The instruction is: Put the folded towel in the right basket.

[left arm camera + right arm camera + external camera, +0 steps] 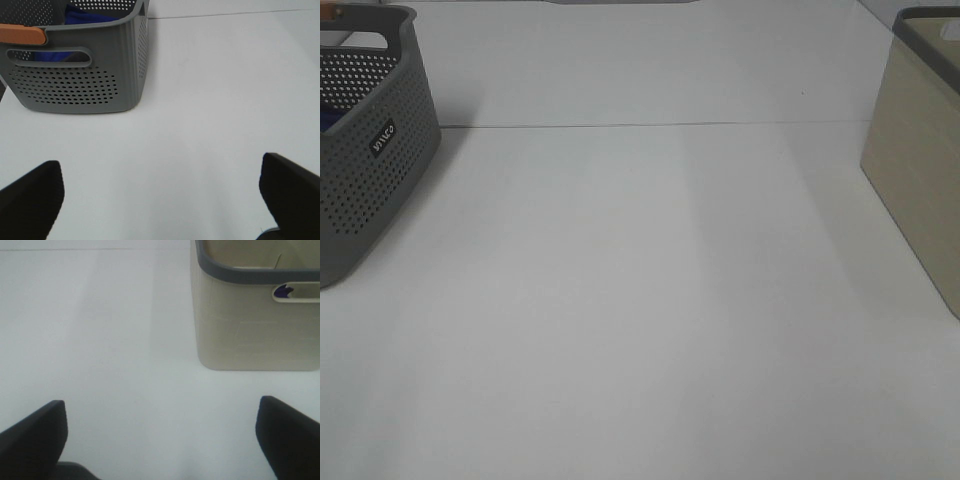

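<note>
A blue cloth, likely the folded towel (pixel 90 17), lies inside the grey perforated basket (pixel 75 85) on the left; a sliver of it shows in the exterior view (pixel 328 118). The right basket (pixel 920 170) is beige with a grey rim and also shows in the right wrist view (pixel 250 325). A small dark blue patch (pixel 284 290) shows through its handle slot. My left gripper (pixel 160 200) is open and empty over the table, short of the grey basket. My right gripper (pixel 160 440) is open and empty, short of the beige basket. Neither gripper shows in the exterior view.
The grey basket (pixel 365 150) has an orange handle piece (pixel 22 34) on its rim. A white table (pixel 640 300) spans between the two baskets, with a seam line (pixel 650 125) across its far part.
</note>
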Available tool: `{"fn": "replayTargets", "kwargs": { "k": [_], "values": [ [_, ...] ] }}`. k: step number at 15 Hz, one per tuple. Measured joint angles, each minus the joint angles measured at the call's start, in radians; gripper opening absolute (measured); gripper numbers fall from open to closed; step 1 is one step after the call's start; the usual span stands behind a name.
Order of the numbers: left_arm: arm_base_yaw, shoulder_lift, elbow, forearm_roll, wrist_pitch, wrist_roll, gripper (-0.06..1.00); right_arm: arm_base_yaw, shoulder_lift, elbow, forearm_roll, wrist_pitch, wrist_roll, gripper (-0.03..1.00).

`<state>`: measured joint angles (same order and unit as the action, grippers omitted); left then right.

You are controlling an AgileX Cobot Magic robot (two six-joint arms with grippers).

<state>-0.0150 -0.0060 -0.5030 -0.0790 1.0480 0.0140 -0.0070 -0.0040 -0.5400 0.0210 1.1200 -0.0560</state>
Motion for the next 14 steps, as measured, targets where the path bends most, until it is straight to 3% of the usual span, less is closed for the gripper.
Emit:
{"fn": "replayTargets", "kwargs": {
  "k": [2, 14],
  "values": [
    [0.000, 0.000, 0.000, 0.001, 0.000, 0.000, 0.99, 0.002, 0.000, 0.080, 0.033, -0.004, 0.000, 0.99],
    [0.000, 0.000, 0.000, 0.003, 0.000, 0.000, 0.99, 0.002, 0.000, 0.085, 0.023, -0.015, 0.002, 0.99]
  ]
}}
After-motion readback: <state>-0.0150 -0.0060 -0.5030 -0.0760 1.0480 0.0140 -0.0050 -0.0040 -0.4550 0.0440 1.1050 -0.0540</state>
